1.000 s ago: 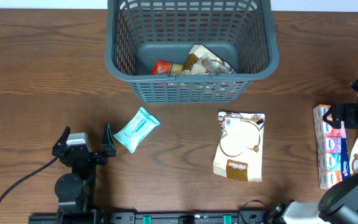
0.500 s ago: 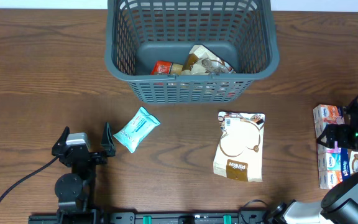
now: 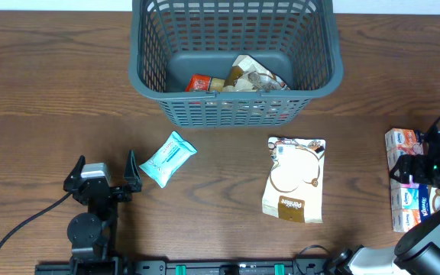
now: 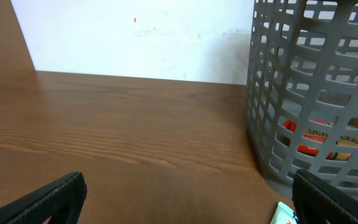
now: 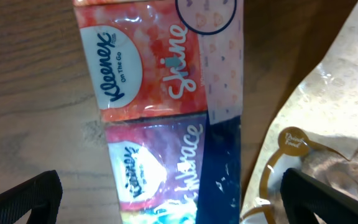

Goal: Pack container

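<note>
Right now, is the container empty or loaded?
Partly filled. The container holds a red pack and a crinkled beige packet on its base; the base's back left part is bare.

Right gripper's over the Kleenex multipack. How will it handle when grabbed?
The Kleenex multipack is probably light and squashy: soft pocket packs in glossy film. The film may be slippery, and the long row could bend at its seams once the open right gripper lifts it.

Orange tissue pack (image 5: pixel 143 62): "Kleenex On The Go", "Shine". Purple tissue pack (image 5: pixel 151 171) below it: Kleenex logo, remaining text only partly legible.
</note>
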`<state>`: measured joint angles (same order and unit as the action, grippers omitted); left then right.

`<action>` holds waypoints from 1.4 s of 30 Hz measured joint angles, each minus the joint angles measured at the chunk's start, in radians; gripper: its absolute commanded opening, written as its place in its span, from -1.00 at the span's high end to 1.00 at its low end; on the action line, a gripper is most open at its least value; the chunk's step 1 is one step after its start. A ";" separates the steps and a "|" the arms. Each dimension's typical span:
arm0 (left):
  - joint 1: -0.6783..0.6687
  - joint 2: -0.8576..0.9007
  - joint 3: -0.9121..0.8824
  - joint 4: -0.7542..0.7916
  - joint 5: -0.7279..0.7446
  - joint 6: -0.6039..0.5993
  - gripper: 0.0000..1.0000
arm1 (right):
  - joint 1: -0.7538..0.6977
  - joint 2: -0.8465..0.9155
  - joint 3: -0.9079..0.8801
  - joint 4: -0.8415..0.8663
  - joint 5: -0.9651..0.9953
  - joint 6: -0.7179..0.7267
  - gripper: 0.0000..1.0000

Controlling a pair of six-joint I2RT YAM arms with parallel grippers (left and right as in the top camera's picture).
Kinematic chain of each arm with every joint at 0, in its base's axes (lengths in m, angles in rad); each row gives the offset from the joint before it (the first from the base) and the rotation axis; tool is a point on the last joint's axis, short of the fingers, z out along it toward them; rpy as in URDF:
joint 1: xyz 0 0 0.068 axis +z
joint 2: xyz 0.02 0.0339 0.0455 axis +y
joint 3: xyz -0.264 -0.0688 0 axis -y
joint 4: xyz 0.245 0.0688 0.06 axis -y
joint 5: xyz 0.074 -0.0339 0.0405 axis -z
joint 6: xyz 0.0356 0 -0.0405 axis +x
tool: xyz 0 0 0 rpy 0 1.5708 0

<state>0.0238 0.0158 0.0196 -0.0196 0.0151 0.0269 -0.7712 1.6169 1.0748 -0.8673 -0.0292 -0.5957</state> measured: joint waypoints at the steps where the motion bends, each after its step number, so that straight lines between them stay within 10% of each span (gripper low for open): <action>1: 0.000 0.000 0.000 0.000 0.000 0.000 -0.97 | 0.000 0.000 -0.012 0.013 0.000 0.000 -0.91; 18: 0.000 0.000 0.000 0.000 0.000 0.000 -0.97 | 0.000 0.000 -0.173 0.185 0.000 0.000 -0.80; 25: 0.000 0.000 0.000 0.000 0.000 0.000 -0.97 | 0.000 0.000 -0.180 0.229 0.003 -0.010 0.20; 42: 0.000 0.000 0.000 0.000 0.000 0.000 -0.97 | 0.000 0.000 -0.182 0.265 -0.010 0.004 0.92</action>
<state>0.0238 0.0158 0.0196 -0.0196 0.0151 0.0269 -0.7712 1.6169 0.8925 -0.6022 -0.0387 -0.5915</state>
